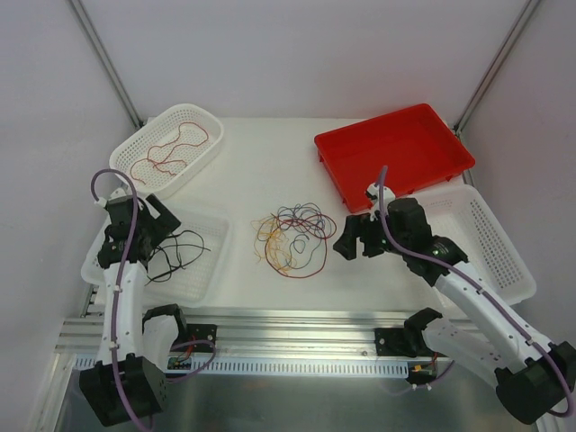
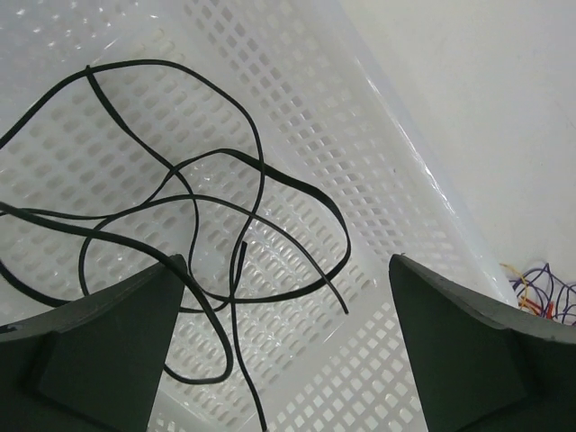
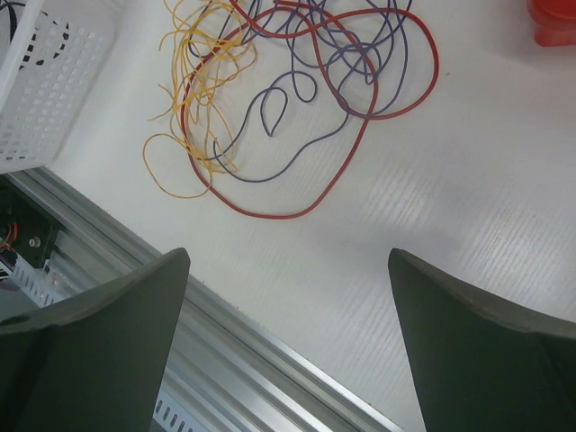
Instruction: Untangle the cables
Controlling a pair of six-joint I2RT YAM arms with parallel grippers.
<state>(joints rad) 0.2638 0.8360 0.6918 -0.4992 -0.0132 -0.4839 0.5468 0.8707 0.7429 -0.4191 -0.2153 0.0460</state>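
A loose tangle of cables (image 1: 291, 237) in red, pale yellow and dark purple lies on the white table at the centre; it also shows in the right wrist view (image 3: 288, 99). A black cable (image 2: 180, 234) lies in the near left white basket (image 1: 202, 270), also seen from above (image 1: 175, 252). A red cable (image 1: 171, 148) lies in the far left white basket (image 1: 211, 135). My left gripper (image 2: 286, 360) is open and empty above the black cable. My right gripper (image 1: 351, 243) is open and empty, right of the tangle; in the right wrist view (image 3: 288, 351) the tangle lies beyond the fingertips.
A red tray (image 1: 396, 153) stands at the back right. A white basket (image 1: 499, 252) sits at the right under the right arm. A metal rail (image 1: 297, 328) runs along the near table edge, also in the right wrist view (image 3: 180, 315).
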